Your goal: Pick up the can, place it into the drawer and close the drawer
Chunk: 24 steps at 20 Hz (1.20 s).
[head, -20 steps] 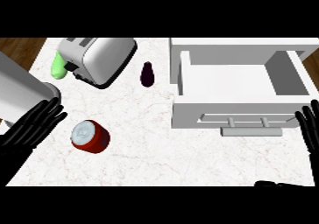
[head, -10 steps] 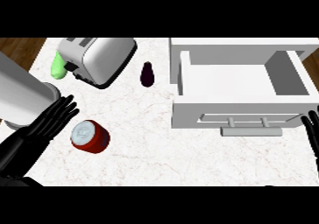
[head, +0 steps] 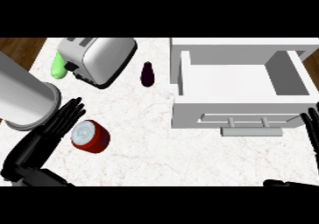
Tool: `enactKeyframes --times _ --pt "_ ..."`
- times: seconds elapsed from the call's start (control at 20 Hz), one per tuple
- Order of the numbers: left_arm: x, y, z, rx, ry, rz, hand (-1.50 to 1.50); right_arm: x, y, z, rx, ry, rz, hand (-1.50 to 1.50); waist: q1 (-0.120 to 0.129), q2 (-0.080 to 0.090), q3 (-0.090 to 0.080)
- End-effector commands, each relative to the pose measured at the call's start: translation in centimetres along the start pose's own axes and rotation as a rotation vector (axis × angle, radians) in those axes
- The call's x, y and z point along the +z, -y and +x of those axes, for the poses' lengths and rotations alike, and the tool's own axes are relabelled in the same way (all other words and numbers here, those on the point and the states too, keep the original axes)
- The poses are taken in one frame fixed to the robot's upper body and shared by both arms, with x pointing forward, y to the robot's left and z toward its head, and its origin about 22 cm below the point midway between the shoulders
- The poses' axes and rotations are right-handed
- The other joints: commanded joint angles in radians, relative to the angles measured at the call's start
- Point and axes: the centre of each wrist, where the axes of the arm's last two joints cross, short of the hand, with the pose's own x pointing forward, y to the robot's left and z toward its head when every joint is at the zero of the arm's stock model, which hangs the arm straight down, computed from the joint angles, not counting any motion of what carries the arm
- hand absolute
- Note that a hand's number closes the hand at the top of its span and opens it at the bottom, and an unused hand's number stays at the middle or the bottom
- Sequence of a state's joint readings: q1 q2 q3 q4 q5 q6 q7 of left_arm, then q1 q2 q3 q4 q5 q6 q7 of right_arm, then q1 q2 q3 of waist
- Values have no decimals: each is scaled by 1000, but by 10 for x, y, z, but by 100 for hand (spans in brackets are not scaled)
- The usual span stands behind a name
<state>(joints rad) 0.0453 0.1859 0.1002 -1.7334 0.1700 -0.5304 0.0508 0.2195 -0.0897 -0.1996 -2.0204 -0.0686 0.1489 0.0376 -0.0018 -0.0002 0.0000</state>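
Observation:
The can (head: pixel 89 136) is red with a silvery top and stands upright on the marble counter at the lower left. My left hand (head: pixel 51 134) is open, fingers straight, right beside the can's left side, fingertips reaching past its top. The white drawer (head: pixel 239 89) stands pulled open at the upper right, nothing inside it; its handle (head: pixel 253 131) faces me. At the right edge my right hand (head: pixel 315 129) rests open, fingers up, next to the drawer's front corner.
A silver toaster (head: pixel 101 59) stands at the back left with a green object (head: pixel 58 68) beside it. A dark purple eggplant (head: pixel 148 74) lies between toaster and drawer. A grey cylinder crosses the left edge.
My left hand has moved right and forward, coming up against the can's left side. My right hand has drifted slightly toward the right edge. The can has not moved.

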Motion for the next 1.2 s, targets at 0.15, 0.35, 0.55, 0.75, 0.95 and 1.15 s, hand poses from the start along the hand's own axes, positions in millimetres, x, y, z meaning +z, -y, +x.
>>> enactKeyframes --times 0.15,0.35,0.55,0.75,0.95,1.15 --pt "-10 -28 -16 -14 -21 34 -150 3 -2 -11 -13 -8 -17 -150 -1 0 0" --pt "11 -20 -36 -13 -30 45 -150 14 4 15 -1 -21 -6 -150 0 -1 0" --pt "20 -29 -56 -14 -46 37 -150 -2 6 1 5 -3 11 -150 1 0 0" --pt "10 -58 -79 -46 -51 67 -150 10 -5 2 9 -7 10 -150 -4 1 0" --pt "9 -38 -87 -38 -39 38 -150 -6 -5 -4 -7 17 6 -150 0 0 0" --pt "3 -59 -108 -31 -58 53 -150 11 -5 -9 -4 28 10 -150 -4 1 0"
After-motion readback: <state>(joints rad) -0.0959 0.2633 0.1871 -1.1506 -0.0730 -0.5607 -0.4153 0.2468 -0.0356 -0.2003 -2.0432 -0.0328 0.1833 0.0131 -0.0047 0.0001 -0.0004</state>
